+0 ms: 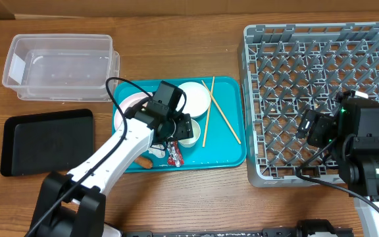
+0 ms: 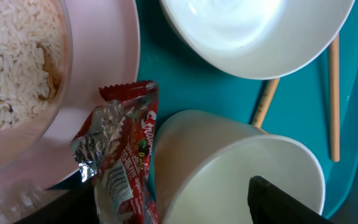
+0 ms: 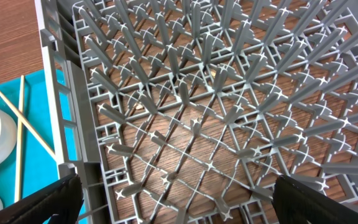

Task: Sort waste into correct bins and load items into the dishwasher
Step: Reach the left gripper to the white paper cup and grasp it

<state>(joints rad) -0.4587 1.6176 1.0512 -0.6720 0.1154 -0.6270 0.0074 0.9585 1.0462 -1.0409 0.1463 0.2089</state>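
The left pincer (image 2: pixel 166 202) hangs low over the teal rectangular plastic tray (image 1: pixel 232 157). Its dark fingers (image 2: pixel 291 202) are spread wide, with the crinkled red-and-silver wrapper (image 2: pixel 124 165) and the near wall of a small white bowl (image 2: pixel 229 168) both lying between them; neither looks clamped. That straddle suits a pick of the wrapper, I judge, but the bowl sits right against the wrapper's edge and could be pinched along with it.

At the upper left of the left wrist view is the round white plate with a pinkish surface (image 2: pixel 104 74), loaded with beige rice scraps (image 2: pixel 17 56); the wrapper's top corner lies against it. A second white bowl (image 2: pixel 253 31) fills the upper right, with the thin light wooden chopsticks (image 2: pixel 334 93) on the tray beside it. A small orange carrot (image 1: pixel 143 161) lies near the tray's lower left edge.

The clear plastic rectangular tub (image 1: pixel 58 66) and the shallow black rectangular tray (image 1: pixel 45 141) stand on the wooden tabletop (image 1: pixel 176 39) at the left, well apart from the wrapper. The right pincer (image 3: pixel 185 205), spread wide and holding nothing, hovers over the large grey pegged dish rack (image 3: pixel 197 93) at the right, out of the way.
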